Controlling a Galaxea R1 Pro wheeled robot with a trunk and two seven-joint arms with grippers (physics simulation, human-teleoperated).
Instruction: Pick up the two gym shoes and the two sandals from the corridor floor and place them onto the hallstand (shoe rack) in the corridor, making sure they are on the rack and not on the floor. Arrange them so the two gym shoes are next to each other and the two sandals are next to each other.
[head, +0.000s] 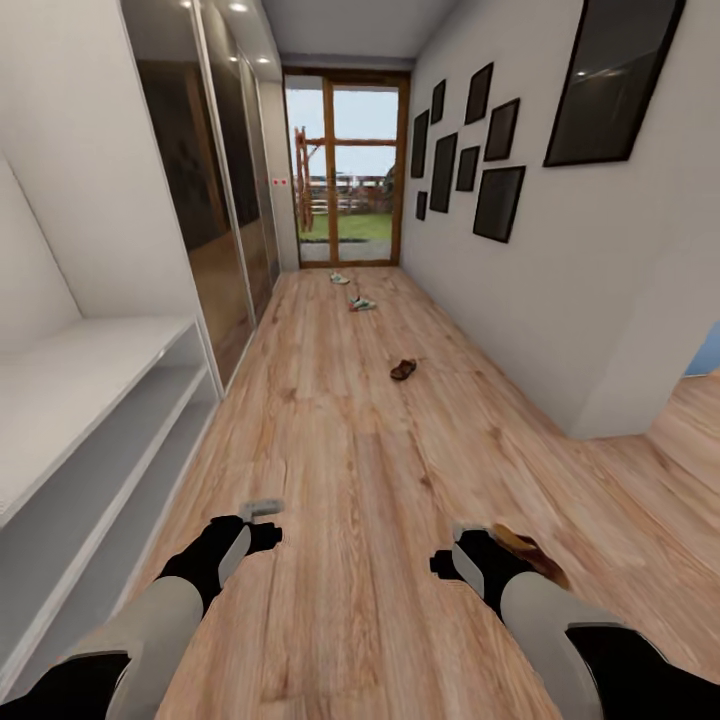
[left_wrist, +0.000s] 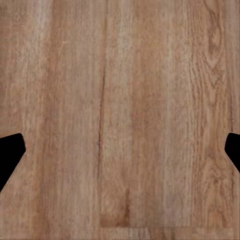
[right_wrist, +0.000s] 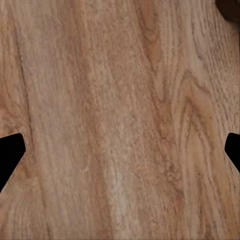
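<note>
No readable text anywhere here, tbh. The dark framed pictures (head: 497, 203) on the right wall are just black panels, no captions or print to make out. There are two tiny red marks (head: 280, 183) on the wall strip beside the glass door (head: 345, 172), could be stickers or signs, but they're way too small to read. The shoes lying down the corridor are too far off to show any brand. Both wrist views give plain wood grain, no lettering.
</note>
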